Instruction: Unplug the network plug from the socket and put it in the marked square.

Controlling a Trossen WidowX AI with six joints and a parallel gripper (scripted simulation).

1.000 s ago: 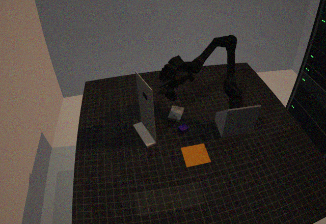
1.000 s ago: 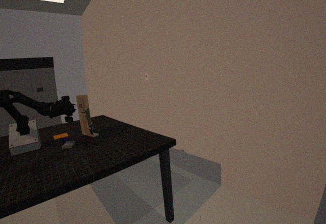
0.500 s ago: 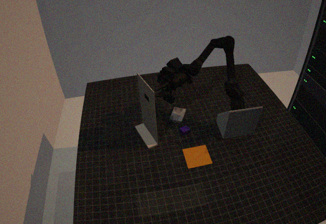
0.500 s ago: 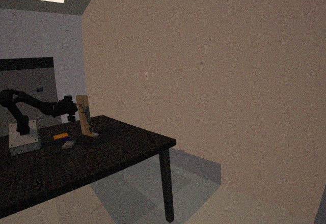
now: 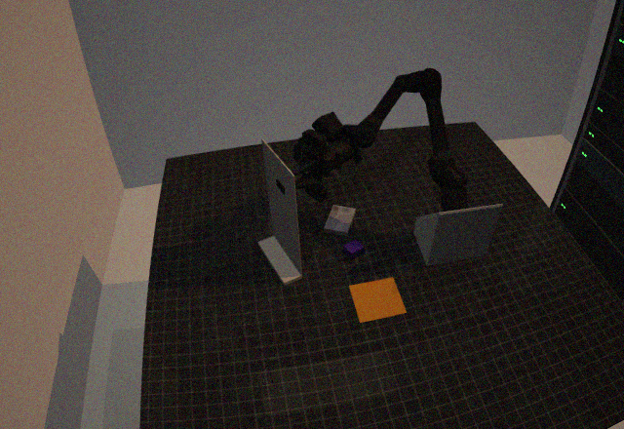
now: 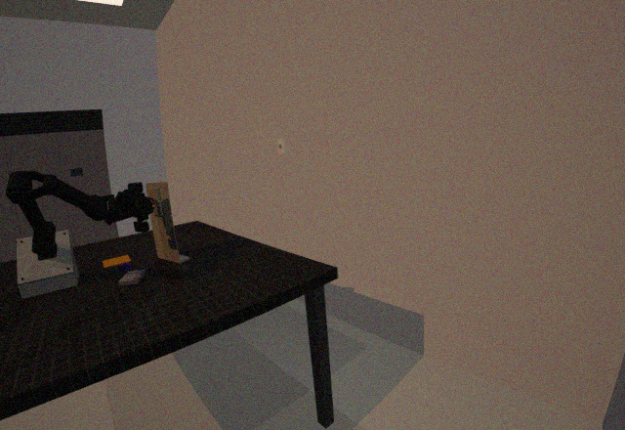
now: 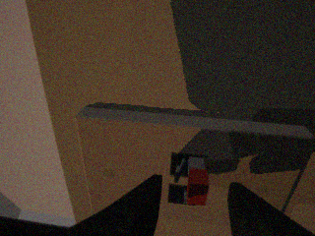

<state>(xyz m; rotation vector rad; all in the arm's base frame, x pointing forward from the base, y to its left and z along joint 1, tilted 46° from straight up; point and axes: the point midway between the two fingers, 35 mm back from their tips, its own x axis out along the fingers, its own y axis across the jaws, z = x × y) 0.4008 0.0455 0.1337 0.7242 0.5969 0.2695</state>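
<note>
The red plug (image 7: 198,189) sits in a socket on the upright panel (image 5: 283,213) (image 6: 162,236) (image 7: 123,59), with dark socket openings beside it on its left in the wrist view. My gripper (image 7: 195,187) (image 6: 154,204) is partly open and holds nothing. Its fingertips are close to the panel, one on each side of the plug in the wrist view, with a gap on both sides. Whether the tab is pressed cannot be told. The orange marked square (image 5: 376,299) (image 6: 116,262) lies on the table, away from the panel. The top view shows the panel's back, which hides the plug.
A raised grey ledge (image 7: 197,119) crosses the panel above the plug. A pale box (image 5: 339,218) (image 6: 132,277) and a small purple block (image 5: 353,248) lie on the table between panel and square. A grey stand (image 5: 458,238) (image 6: 48,264) is at the arm's base.
</note>
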